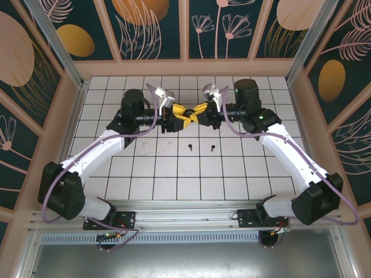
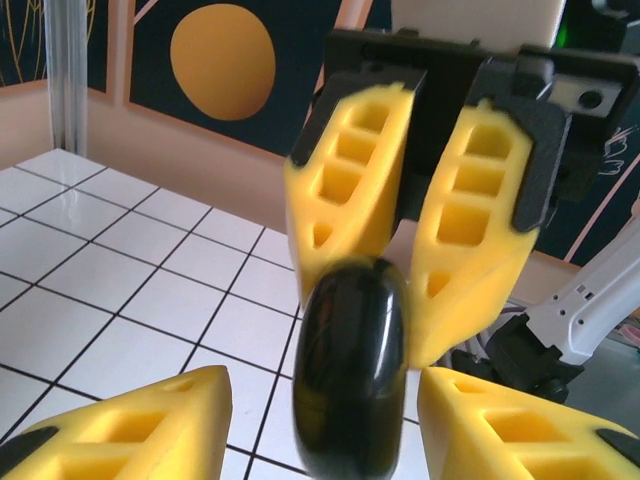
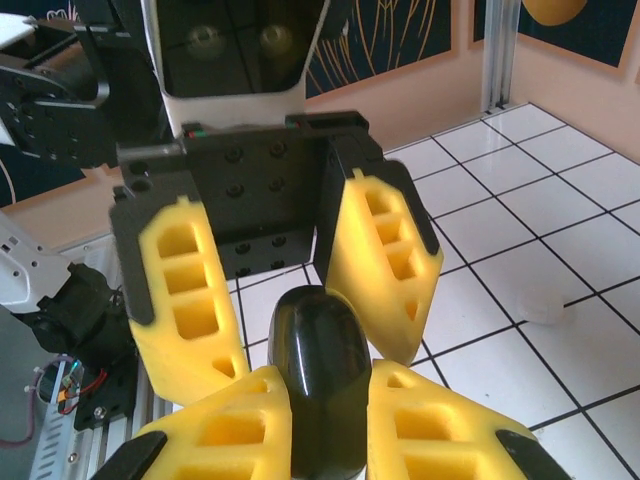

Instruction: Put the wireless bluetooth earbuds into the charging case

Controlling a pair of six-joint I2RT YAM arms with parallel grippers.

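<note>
The right pincer [image 1: 197, 112] is clamped on one end of a glossy black charging case [image 3: 320, 370] and holds it in the air over the middle of the white-tiled desk [image 1: 116, 174]. The left pincer [image 1: 177, 113] faces it tip to tip, its jaws parted on either side of the case's free end. The earbuds lie in a row on the desk, nearer the arm bases and well apart from the case: two white earbuds [image 1: 145, 145] on the left, two black earbuds [image 1: 213, 147] on the right.

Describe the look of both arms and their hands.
The left arm and right arm have white shells with black joints and a purple cable along each. The left hand and right hand carry yellow wedge-shaped fingers with rectangular cut-outs on black mounts. A green light glows on the right arm.
</note>
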